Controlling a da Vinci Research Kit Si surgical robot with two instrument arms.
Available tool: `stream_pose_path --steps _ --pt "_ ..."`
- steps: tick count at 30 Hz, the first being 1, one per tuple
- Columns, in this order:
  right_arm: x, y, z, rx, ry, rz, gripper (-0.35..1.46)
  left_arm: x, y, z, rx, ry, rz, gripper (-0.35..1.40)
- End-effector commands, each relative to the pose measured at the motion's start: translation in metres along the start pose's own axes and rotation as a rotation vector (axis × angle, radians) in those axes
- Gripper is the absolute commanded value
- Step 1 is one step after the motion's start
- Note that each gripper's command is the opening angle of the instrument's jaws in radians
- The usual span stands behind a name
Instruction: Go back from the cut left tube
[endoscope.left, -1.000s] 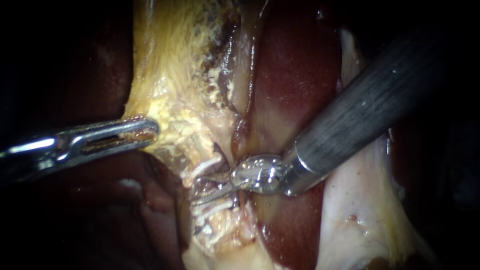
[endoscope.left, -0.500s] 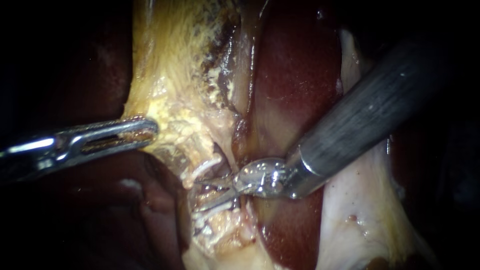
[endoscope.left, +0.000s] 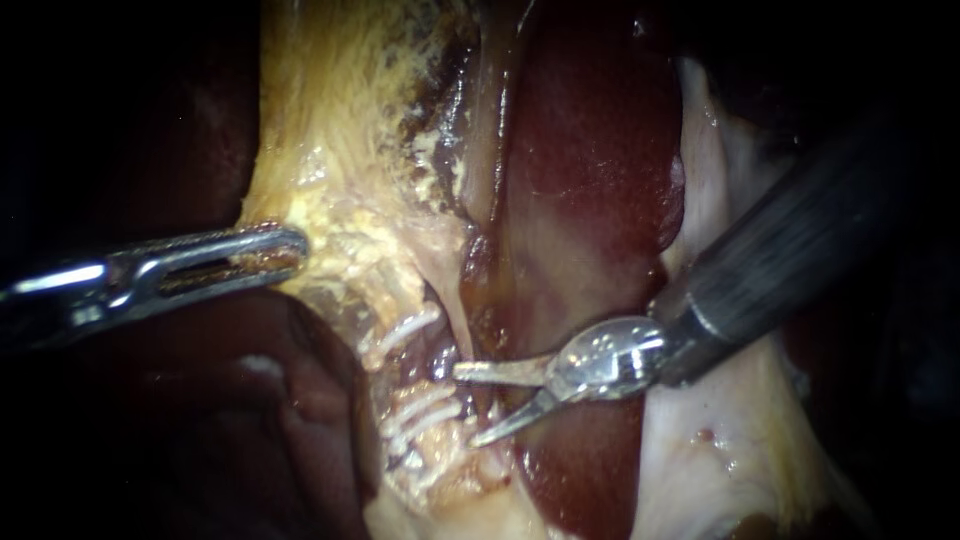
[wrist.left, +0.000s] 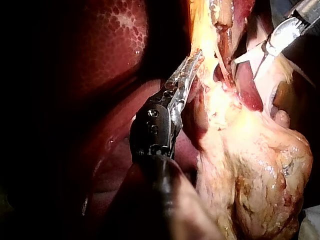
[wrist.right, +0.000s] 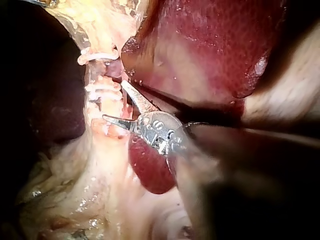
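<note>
On the left, your left instrument (endoscope.left: 295, 250) is clamping the edge of the yellow fatty tissue (endoscope.left: 340, 170), both jaws pressing on it from two sides, and it is drawing that sheet taut away from the clips. A quiet, unmoving hold there is what the step wants, since any slack or tug would shift the clipped stumps while you are leaving.

In the middle, the cut tube (endoscope.left: 425, 362) is lying between the upper clip (endoscope.left: 405, 330) and the lower clips (endoscope.left: 425, 410). It looks parted in the gap between them, though the stump ends are too small to make out surely.

Just right of that gap, your right instrument (endoscope.left: 467, 407) is sitting with its blades spread wide and gripping nothing. The upper tip is nearly at the tube and the lower tip is pointing toward the lower clips. I judge the open lower tip to be the main hazard, since it could hook a clip or nick a stump.

So be closing the blades gently first, then be drawing straight back along the shaft's own line, up and to the right. The liver (endoscope.left: 590, 180) is lying right beside that shaft, so avoid sweeping sideways into it.
</note>
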Motion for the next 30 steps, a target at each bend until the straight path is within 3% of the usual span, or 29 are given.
stream_pose_path --steps 1,7,17,25,30 --pt "0.0003 0.0003 -0.001 -0.01 -0.006 -0.007 1.43 0.0 0.0 0.0 0.0 0.0 0.0 -0.35" --pt "0.0024 0.0017 -0.0063 -0.078 -0.019 -0.051 1.43 0.0 0.0001 0.0001 0.0 0.0 0.0 -0.35" --pt "0.0027 0.0021 -0.0074 -0.088 -0.02 -0.067 1.43 0.0003 0.0012 0.0014 -0.002 -0.004 0.003 -0.35" --pt "0.0025 0.0023 -0.0072 -0.081 -0.003 -0.066 1.43 0.0009 0.0036 0.006 -0.01 -0.018 0.01 -0.35" --pt "0.0024 0.0025 -0.0071 -0.073 0.007 -0.066 1.43 0.0005 0.0048 0.009 -0.005 -0.01 0.008 -0.35"
